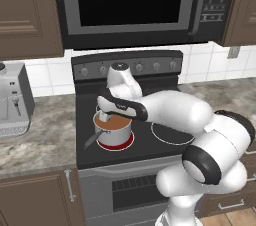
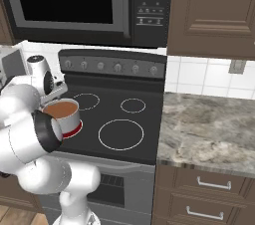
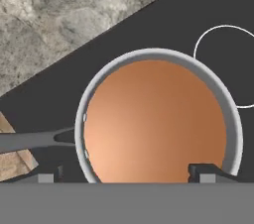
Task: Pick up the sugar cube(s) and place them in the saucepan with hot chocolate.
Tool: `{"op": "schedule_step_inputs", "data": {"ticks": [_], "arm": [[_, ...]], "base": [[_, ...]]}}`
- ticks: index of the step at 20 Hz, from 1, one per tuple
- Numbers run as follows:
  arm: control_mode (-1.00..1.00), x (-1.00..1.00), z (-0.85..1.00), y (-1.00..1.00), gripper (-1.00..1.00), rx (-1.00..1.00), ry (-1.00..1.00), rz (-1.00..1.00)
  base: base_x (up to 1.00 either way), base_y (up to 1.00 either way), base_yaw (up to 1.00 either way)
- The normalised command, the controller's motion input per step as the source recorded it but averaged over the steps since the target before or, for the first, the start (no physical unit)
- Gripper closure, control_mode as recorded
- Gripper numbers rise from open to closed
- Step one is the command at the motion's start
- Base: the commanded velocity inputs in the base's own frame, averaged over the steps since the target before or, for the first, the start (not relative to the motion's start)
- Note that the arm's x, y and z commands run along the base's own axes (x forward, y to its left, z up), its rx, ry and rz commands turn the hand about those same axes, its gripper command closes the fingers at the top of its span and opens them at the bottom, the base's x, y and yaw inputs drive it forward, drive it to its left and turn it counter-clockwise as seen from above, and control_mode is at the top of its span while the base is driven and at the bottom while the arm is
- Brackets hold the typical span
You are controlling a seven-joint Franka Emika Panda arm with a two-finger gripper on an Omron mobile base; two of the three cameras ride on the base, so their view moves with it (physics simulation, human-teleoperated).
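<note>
Saucepan point(image 1: 114, 131) on the front-left burner of the stove point(image 1: 145, 145), sitting on a glowing red ring point(image 1: 116, 144); same saucepan point(image 3: 158, 119) seen from straight above in the hand view, and at the stove's near-left corner point(image 2: 63, 115) in the right base view. Filled nearly to the rim with hot chocolate point(image 3: 151, 121), smooth, reddish-brown, flat, unbroken on the surface point(image 1: 116, 120). Long grey handle point(image 3: 34, 140) pointing away from the saucepan toward the granite counter point(image 3: 74, 15), out over the stove's front-left edge point(image 1: 92, 140). No telling whether any sugar cube lies in the liquid.

Gripper point(image 3: 129, 173) directly above the saucepan, spread wide: one dark fingertip point(image 3: 45, 177) just outside the rim by the handle, the other point(image 3: 206, 173) over the opposite rim. Nothing between them but the brown liquid below. Hand point(image 1: 107, 115) low over the saucepan's back-left rim in the left base view, partly hidden by the forearm.

Empty burner ring point(image 3: 228, 64) just beyond the saucepan. Coffee machine point(image 1: 14, 99) well to the left of the saucepan on the counter. Microwave point(image 1: 135, 5) above the stove.
</note>
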Motion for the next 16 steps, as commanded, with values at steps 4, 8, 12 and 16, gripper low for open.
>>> {"op": "schedule_step_inputs", "data": {"ticks": [4,8,12,16], "arm": [[-1.0,-0.13,0.19,-0.13,-1.0,0.06,-0.08,0.0],[-1.0,0.0,0.19,-0.2,-1.0,0.08,-0.05,0.0],[-1.0,0.0,0.08,-0.15,-1.0,0.05,-0.04,0.0],[-1.0,-0.01,0.03,-0.05,-1.0,0.03,-0.03,0.0]], "base": [[0.0,0.0,0.0],[0.0,0.0,0.0],[0.0,0.0,0.0],[0.0,0.0,0.0]]}}
